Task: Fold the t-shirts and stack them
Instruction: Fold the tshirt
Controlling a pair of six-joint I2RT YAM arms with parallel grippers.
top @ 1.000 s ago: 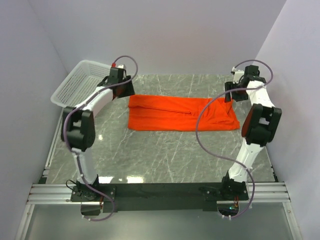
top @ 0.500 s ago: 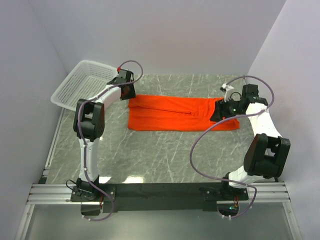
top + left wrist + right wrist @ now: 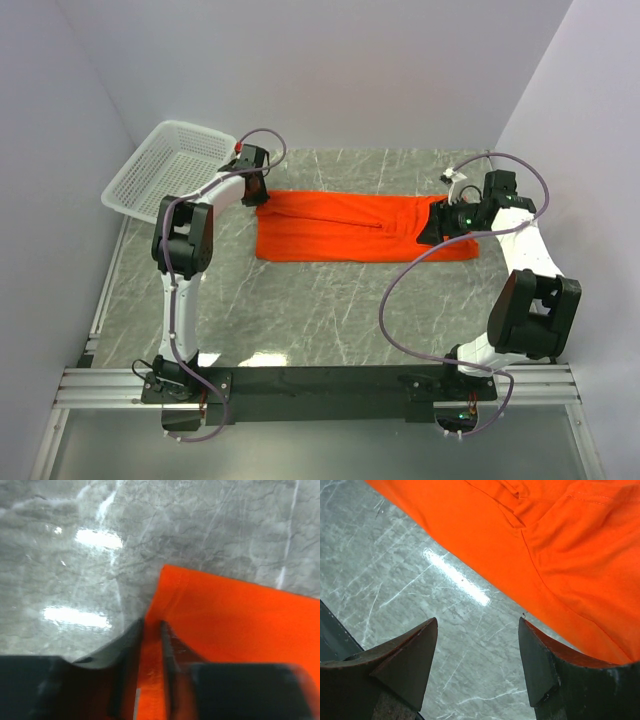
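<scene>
The orange-red t-shirt (image 3: 350,228) lies on the marble table as a long folded band, running left to right. My left gripper (image 3: 258,192) is at its far left corner. In the left wrist view, the left gripper (image 3: 151,630) has its jaws nearly together, with the orange cloth (image 3: 240,620) between them. My right gripper (image 3: 437,225) hovers over the shirt's right end. In the right wrist view, the right gripper (image 3: 477,625) is open and empty above bare marble. The t-shirt's edge (image 3: 520,540) lies just beyond its right fingertip.
A white mesh basket (image 3: 165,165) stands tilted at the back left, close to the left arm. Grey walls close in the table on three sides. Bare marble (image 3: 330,310) lies between the shirt and the arm bases.
The right arm has swung from the far right edge in over the shirt's right end and risen higher. The left gripper has moved down onto the shirt's left corner.
</scene>
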